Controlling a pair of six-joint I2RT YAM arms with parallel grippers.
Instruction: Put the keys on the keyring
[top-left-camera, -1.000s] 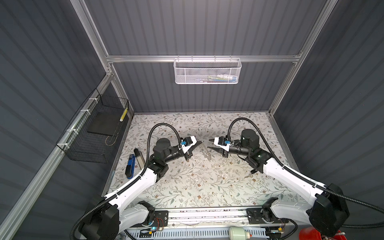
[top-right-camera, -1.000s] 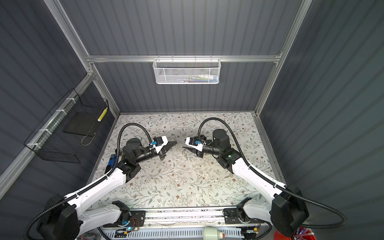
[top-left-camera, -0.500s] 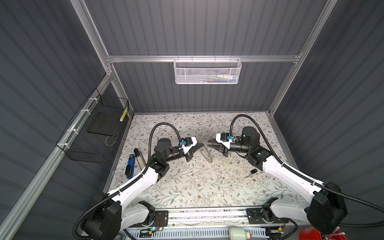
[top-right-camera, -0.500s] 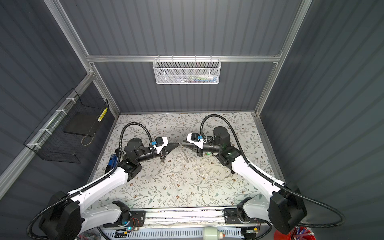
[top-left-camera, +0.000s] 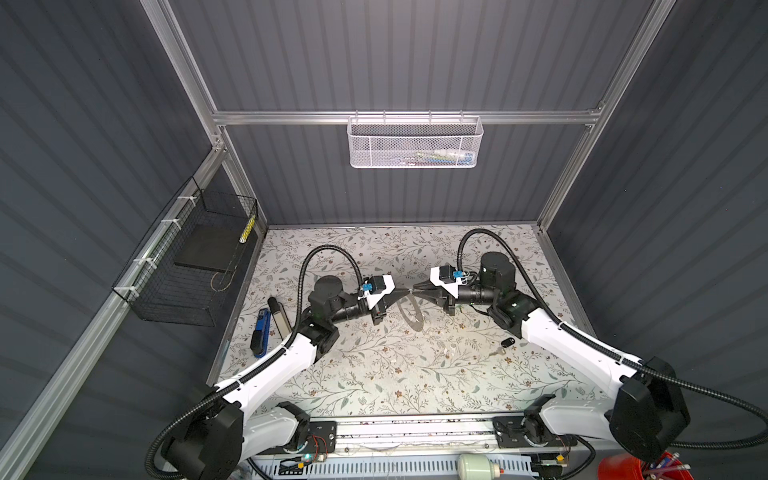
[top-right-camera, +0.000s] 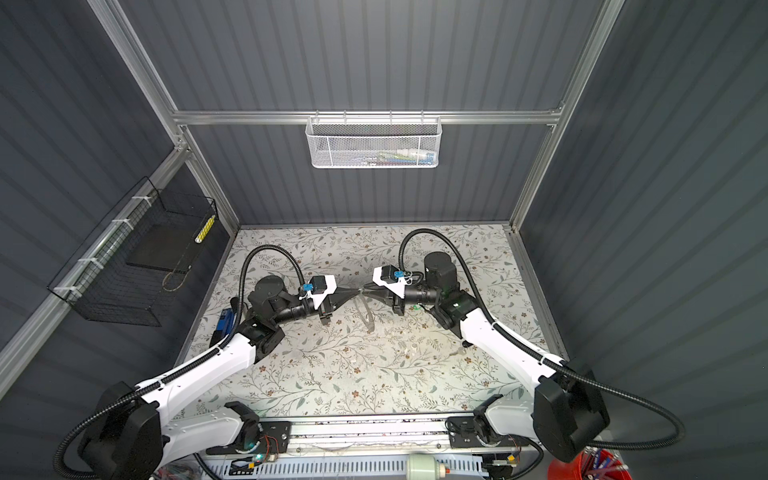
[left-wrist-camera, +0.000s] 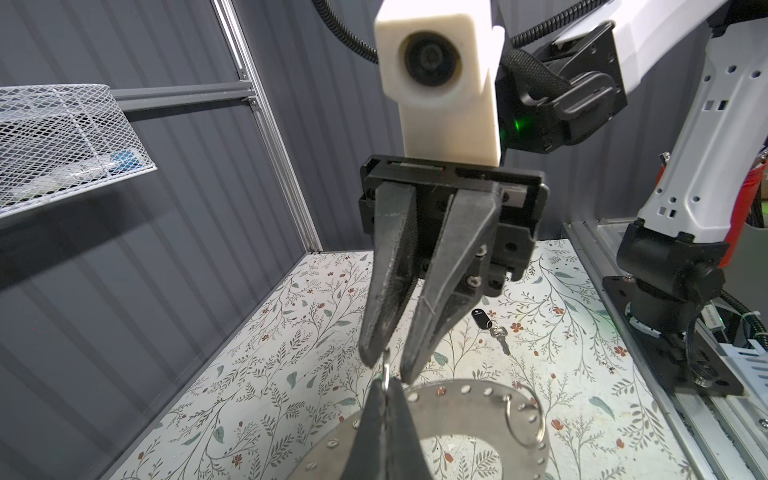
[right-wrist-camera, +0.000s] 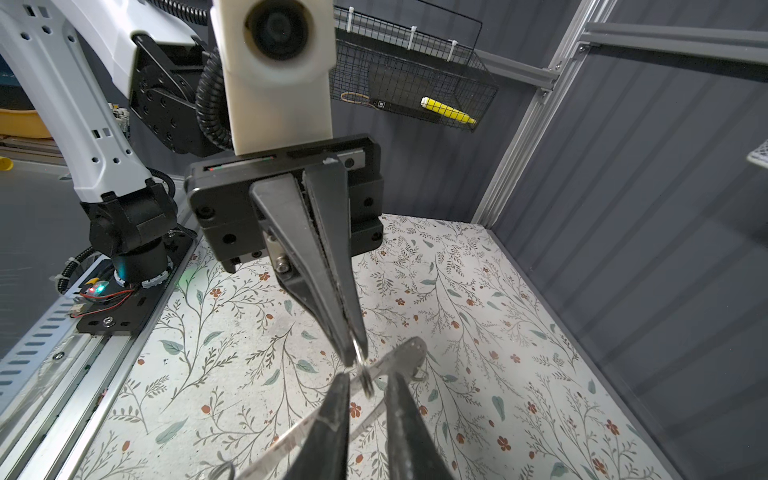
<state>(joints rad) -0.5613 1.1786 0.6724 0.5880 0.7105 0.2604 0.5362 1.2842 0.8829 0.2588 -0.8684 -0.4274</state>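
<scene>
While left jaws pinch it (tightly), keyring (left-wrist-camera: 457, 405) tilts.

Two grippers, left (top-left-camera: 406, 292) and right (top-left-camera: 417, 289); one keyring (left-wrist-camera: 457, 409); one key (left-wrist-camera: 483, 319); two baskets, white (top-left-camera: 415, 143) and black (top-left-camera: 187, 266).

I note: floral mat (top-left-camera: 374, 374) free front-centre; mid-table blocked by tilted keyring (top-left-camera: 409, 309); black-headed key (top-left-camera: 505, 343) beside right arm (top-left-camera: 573, 345); blue tool (top-left-camera: 261, 332) along left edge.

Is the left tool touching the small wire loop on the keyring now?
Touching. In the right wrist view the left tool is shut on the wire loop; its tips pinch the wire with no gap.
</scene>
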